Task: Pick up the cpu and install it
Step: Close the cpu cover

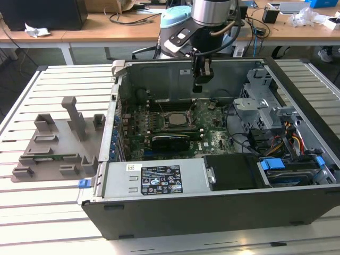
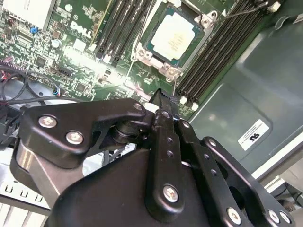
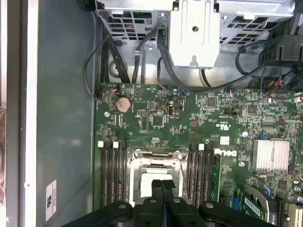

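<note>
Hanging over the green motherboard (image 3: 156, 118), the matte black fingers (image 3: 156, 188) are pressed together, gripping nothing. The cpu (image 2: 174, 34), a flat silvery square, lies in its metal-framed socket (image 2: 144, 53) between dark memory slots (image 2: 118, 23).

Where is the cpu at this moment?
In the exterior view, the cpu lies in the motherboard socket, between the memory slots, below the claw.
</note>
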